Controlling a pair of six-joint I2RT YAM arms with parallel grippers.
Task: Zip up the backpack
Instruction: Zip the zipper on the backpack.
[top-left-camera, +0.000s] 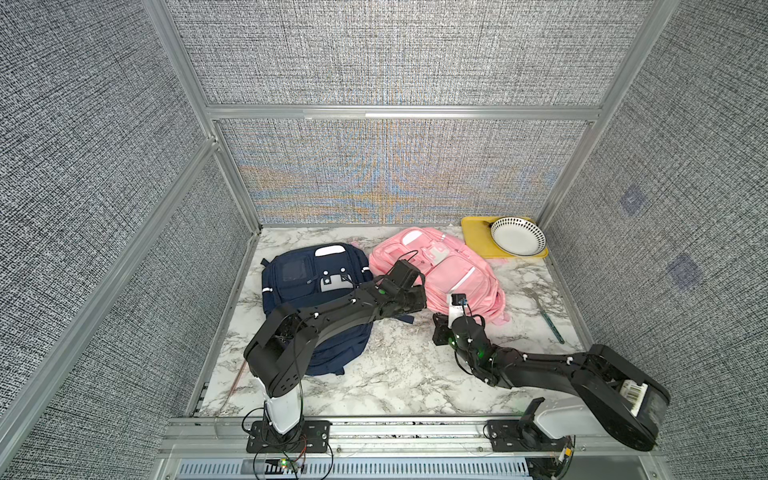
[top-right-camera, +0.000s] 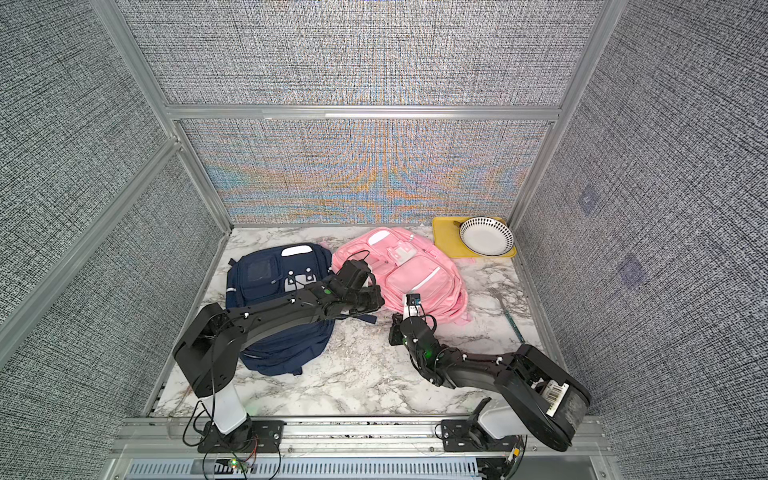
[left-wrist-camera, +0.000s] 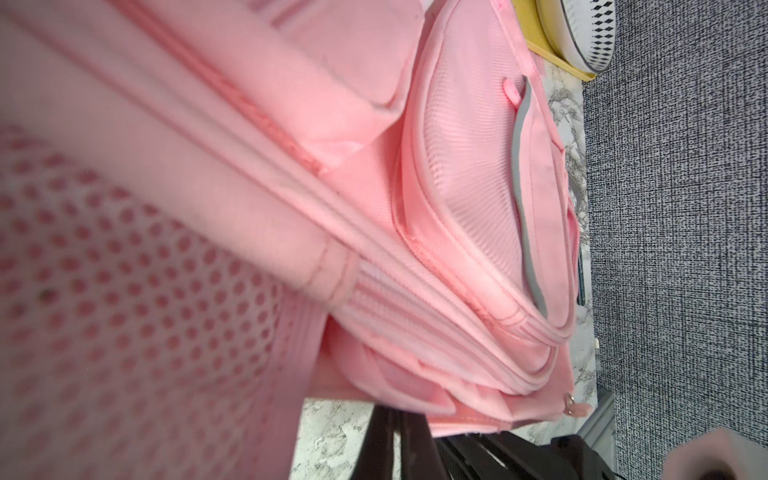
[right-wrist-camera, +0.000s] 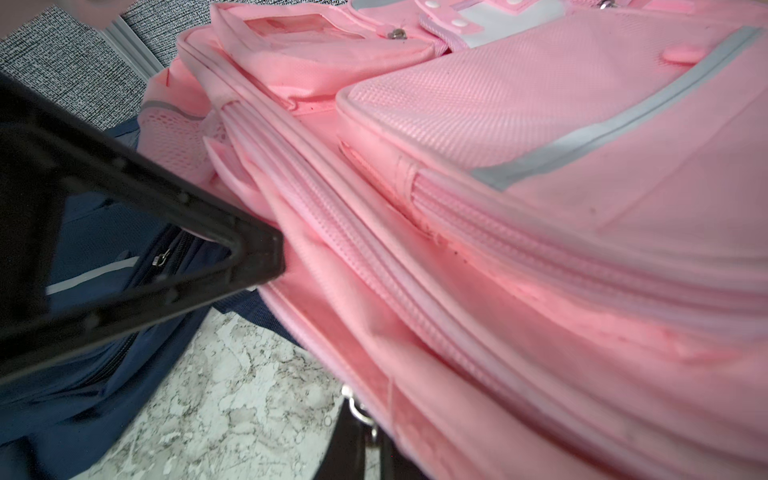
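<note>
Now the pink backpack (top-left-camera: 457, 270) lies flat toward the back of the table (top-left-camera: 395, 374), just beside a navy backpack (top-left-camera: 299, 278). Left gripper (left-wrist-camera: 395, 428) — fingers closed — pinches its near-left edge; right gripper (right-wrist-camera: 361, 440) is clamped on a metal zip pull (right-wrist-camera: 353, 405) at its near edge.

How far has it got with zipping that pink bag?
Done: the zip tracks seen along the side of the pink backpack look closed. In hand: the left hand is shut at its edge, the right hand shut by a metal zip pull. Left: I cannot tell; the zip's end is hidden.
</note>
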